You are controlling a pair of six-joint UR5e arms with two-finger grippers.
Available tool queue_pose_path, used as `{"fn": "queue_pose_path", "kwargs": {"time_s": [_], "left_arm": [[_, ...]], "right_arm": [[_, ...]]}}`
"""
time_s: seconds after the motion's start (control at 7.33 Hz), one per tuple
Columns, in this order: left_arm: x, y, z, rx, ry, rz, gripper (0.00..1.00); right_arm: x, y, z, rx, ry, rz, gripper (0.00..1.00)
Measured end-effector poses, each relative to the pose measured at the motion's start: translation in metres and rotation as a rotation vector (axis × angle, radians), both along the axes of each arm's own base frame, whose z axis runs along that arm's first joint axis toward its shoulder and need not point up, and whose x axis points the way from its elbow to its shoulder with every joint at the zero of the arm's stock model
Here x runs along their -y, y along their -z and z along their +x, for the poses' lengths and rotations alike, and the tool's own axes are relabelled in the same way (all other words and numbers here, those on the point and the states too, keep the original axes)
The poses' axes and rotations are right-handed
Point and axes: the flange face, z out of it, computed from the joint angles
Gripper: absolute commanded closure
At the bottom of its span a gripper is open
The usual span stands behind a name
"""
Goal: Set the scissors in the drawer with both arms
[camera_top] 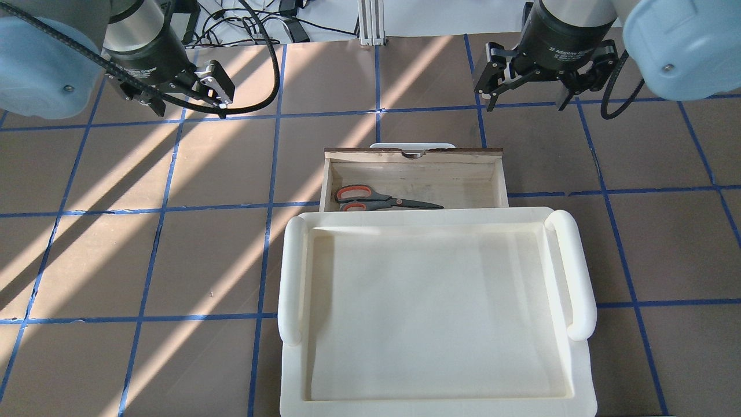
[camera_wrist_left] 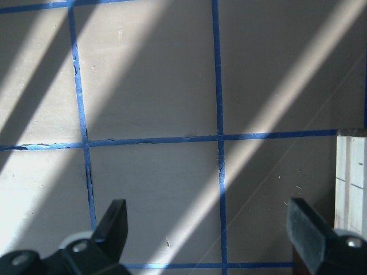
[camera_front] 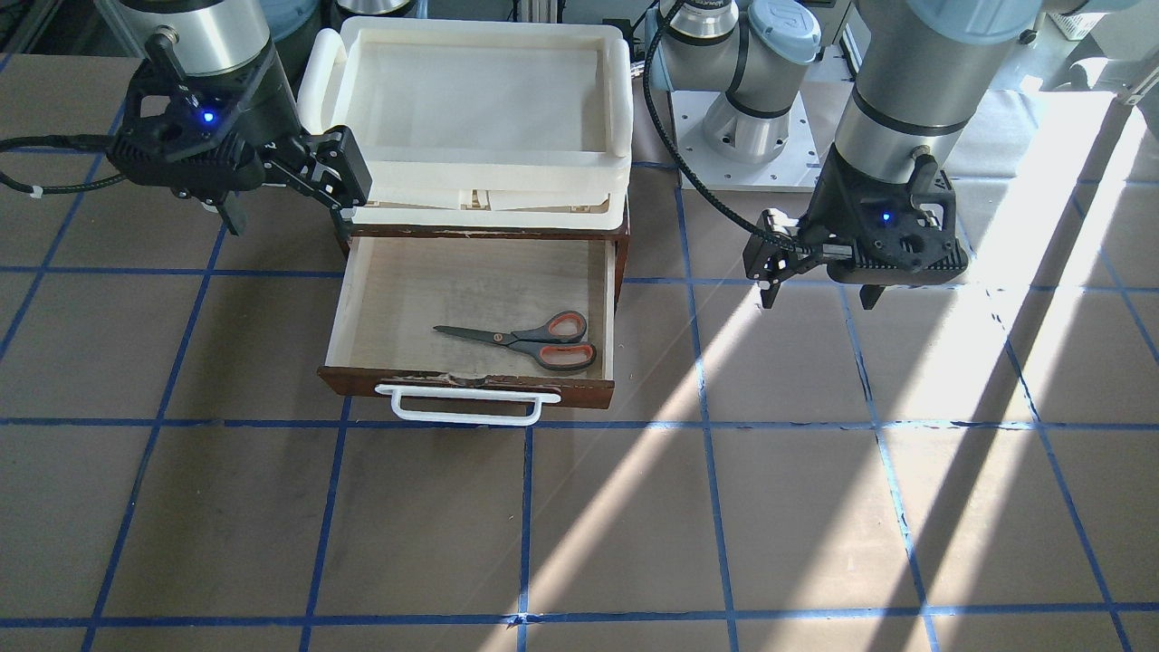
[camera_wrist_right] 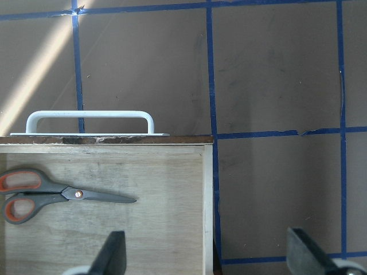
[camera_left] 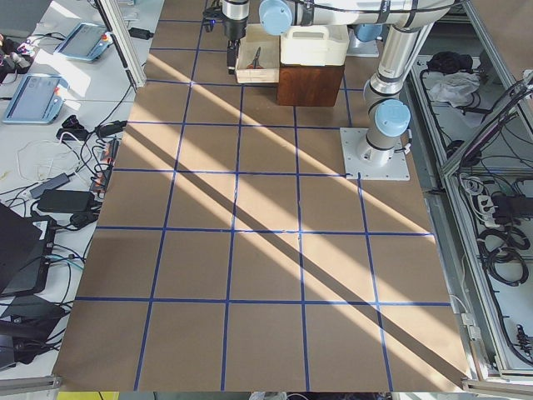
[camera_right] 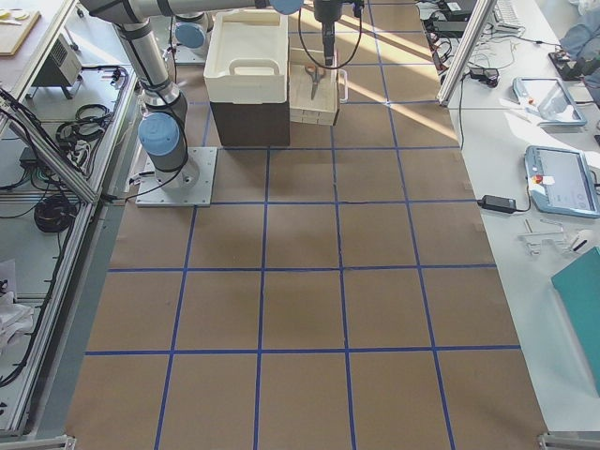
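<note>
The scissors, with grey-and-orange handles and dark blades, lie flat inside the open drawer, handles toward the robot's left. They also show in the overhead view and in the right wrist view. The drawer is pulled out, with its white bar handle in front. My right gripper is open and empty above the drawer's right side wall. My left gripper is open and empty over bare table, left of the drawer.
A cream plastic tray sits on top of the dark cabinet that holds the drawer. The brown table top is marked with blue tape lines. The left arm's base plate stands next to the cabinet.
</note>
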Motion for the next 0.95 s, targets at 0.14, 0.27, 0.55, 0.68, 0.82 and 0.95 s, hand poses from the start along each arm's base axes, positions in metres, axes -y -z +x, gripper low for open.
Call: {"fn": "queue_pose_path", "kwargs": {"time_s": [0.14, 0.27, 0.55, 0.68, 0.82, 0.95], "left_arm": [[-0.004, -0.006, -0.002, -0.007, -0.017, -0.01, 0.0], [-0.013, -0.014, -0.007, -0.038, -0.017, -0.01, 0.0], [-0.032, -0.027, -0.011, -0.097, -0.017, 0.006, 0.0], [-0.039, -0.028, -0.009, -0.093, -0.018, 0.012, 0.0], [-0.046, -0.028, -0.004, -0.065, -0.023, 0.016, 0.0], [-0.049, -0.026, 0.003, -0.039, -0.035, 0.02, 0.0]], "right_arm": [[0.0, 0.0, 0.0, 0.0, 0.0, 0.0, 0.0], [0.0, 0.0, 0.0, 0.0, 0.0, 0.0, 0.0], [0.0, 0.0, 0.0, -0.001, 0.0, 0.0, 0.0], [0.0, 0.0, 0.0, 0.0, 0.0, 0.0, 0.0], [0.0, 0.0, 0.0, 0.0, 0.0, 0.0, 0.0], [0.0, 0.0, 0.0, 0.0, 0.0, 0.0, 0.0]]}}
